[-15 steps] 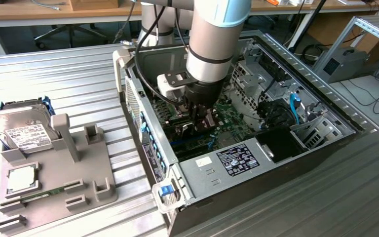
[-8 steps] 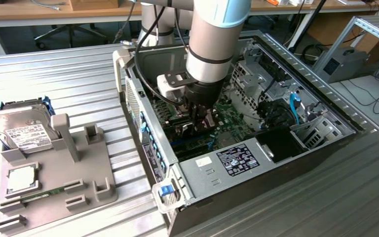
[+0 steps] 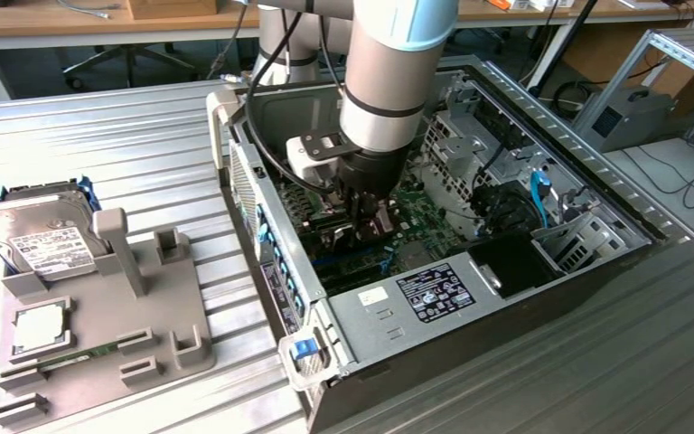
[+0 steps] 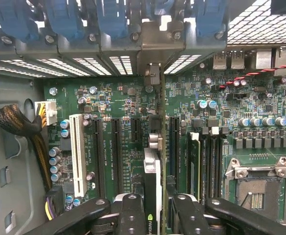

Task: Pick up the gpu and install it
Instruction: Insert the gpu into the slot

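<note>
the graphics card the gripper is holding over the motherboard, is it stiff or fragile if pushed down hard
The graphics card is probably stiff: it stands straight on edge in the gripper. Likely fragile too, being thin with small parts. Pushed hard off-line over the motherboard slots, it might tilt or jam.

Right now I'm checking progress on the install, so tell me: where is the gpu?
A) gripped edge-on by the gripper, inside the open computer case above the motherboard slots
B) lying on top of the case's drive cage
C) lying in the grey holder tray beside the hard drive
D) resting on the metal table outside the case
A: the wrist view shows the gpu held edge-on between the gripper fingers over the motherboard slots, inside the computer case.
</note>
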Tool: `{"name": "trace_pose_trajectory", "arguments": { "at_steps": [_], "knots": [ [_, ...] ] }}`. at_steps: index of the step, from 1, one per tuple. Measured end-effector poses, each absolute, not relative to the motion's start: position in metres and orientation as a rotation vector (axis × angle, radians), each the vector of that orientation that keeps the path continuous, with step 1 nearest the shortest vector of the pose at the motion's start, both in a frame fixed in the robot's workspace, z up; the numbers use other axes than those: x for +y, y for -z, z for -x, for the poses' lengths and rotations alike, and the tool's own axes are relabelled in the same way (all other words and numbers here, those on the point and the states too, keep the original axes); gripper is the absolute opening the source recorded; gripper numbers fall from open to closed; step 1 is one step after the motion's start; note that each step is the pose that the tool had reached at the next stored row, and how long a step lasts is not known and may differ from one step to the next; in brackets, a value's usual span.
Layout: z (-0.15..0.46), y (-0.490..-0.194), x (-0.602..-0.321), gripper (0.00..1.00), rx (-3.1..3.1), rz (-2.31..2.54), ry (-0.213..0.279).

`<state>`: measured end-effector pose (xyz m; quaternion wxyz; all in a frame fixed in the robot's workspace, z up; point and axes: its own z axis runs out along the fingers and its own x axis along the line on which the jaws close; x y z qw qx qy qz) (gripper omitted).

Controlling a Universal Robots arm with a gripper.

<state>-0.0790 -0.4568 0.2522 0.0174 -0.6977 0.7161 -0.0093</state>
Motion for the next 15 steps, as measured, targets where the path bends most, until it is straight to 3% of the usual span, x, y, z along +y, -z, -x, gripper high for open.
{"name": "trace_pose_trajectory", "arguments": {
  "at_steps": [15],
  "knots": [
    [0.0790,-0.2506,-0.4568,0.27,2.224,2.168,0.030]
  ]
}}
